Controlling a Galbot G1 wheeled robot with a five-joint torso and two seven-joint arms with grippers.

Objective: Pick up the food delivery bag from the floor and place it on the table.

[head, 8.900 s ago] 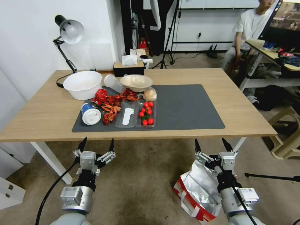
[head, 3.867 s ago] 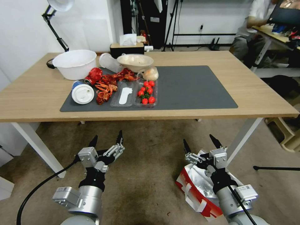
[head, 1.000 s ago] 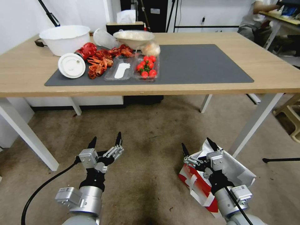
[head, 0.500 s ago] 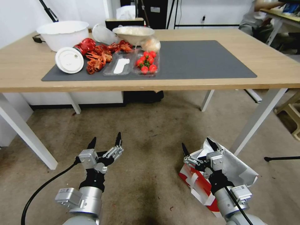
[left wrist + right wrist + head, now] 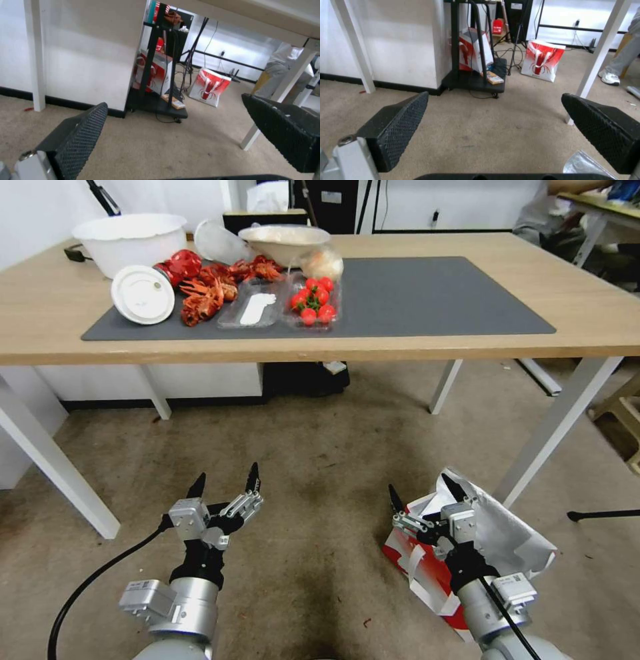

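Since our right gripper hangs spread above the food delivery bag's foil mouth, we judge it is lining up a grab. Our left gripper, equally spread, waits over bare floor. White with red sides, the bag lies apparently tipped on the carpet beside the table's white leg, not yet lifted.
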